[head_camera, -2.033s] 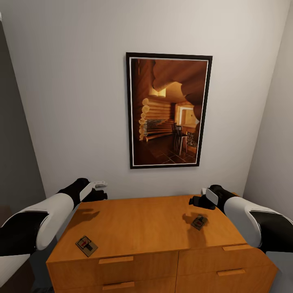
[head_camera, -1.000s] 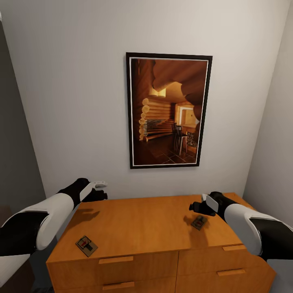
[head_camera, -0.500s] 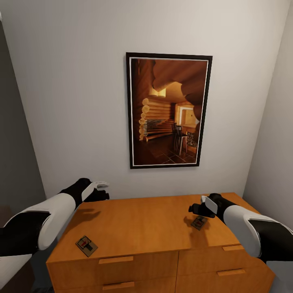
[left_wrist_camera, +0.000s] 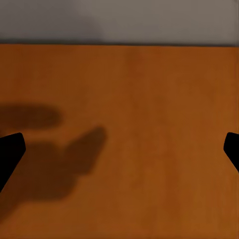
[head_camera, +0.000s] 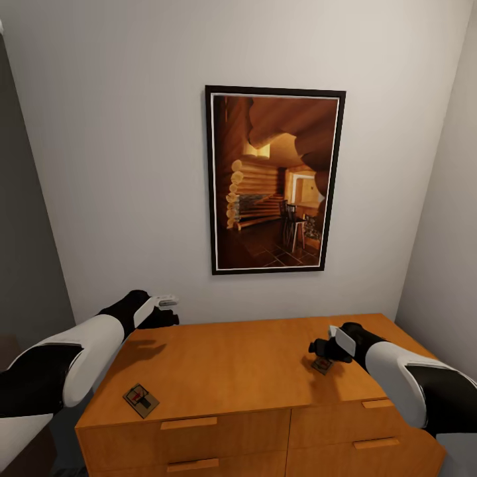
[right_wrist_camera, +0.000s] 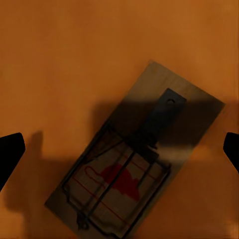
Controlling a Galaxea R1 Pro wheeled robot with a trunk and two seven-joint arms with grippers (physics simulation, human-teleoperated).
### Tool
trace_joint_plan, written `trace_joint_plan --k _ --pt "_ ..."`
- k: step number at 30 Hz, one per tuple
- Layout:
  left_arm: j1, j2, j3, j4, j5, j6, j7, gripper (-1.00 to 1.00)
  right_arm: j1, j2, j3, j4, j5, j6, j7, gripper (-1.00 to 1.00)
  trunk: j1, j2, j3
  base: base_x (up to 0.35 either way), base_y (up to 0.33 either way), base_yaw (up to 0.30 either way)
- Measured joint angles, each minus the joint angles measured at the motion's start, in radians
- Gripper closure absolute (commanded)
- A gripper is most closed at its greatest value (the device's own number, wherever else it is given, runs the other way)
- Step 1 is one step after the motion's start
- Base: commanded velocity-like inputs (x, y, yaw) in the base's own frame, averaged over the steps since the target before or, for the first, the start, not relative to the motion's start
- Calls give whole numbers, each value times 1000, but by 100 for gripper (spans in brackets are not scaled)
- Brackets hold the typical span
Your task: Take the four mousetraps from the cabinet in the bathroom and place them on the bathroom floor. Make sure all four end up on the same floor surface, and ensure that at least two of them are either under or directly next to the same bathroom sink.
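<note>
The orange-brown cabinet (head_camera: 225,371) stands against the wall right in front of me. One mousetrap (head_camera: 141,399) lies flat near the front left corner of its top. A second mousetrap (head_camera: 322,366) lies at the right side, partly covered by my right gripper (head_camera: 318,349), which hangs open just above it. In the right wrist view this mousetrap (right_wrist_camera: 134,164) lies diagonally between the two wide-apart fingertips (right_wrist_camera: 10,154), its red-marked end nearer the camera. My left gripper (head_camera: 164,317) hovers open over the back left corner, above bare cabinet wood (left_wrist_camera: 149,124).
A large framed picture (head_camera: 275,180) hangs on the white wall behind the cabinet. Walls close in on the left and right. Drawer fronts with wooden bar handles (head_camera: 189,422) face me below the top.
My right gripper has come down and slightly forward, now close over the right mousetrap. The left arm has edged a little to the right. Both mousetraps lie where they were.
</note>
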Motion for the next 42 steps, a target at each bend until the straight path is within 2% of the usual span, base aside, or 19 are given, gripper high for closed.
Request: trace_joint_plan --k 18,42 --pt "0 0 -1 -1 -1 -1 0 -100 8 -6 0 -1 1 -6 0 -100 0 0 0 0 0 0" --pt "0 0 -1 0 -1 0 0 -100 9 1 0 0 1 -9 -5 -100 0 0 0 0 0 0"
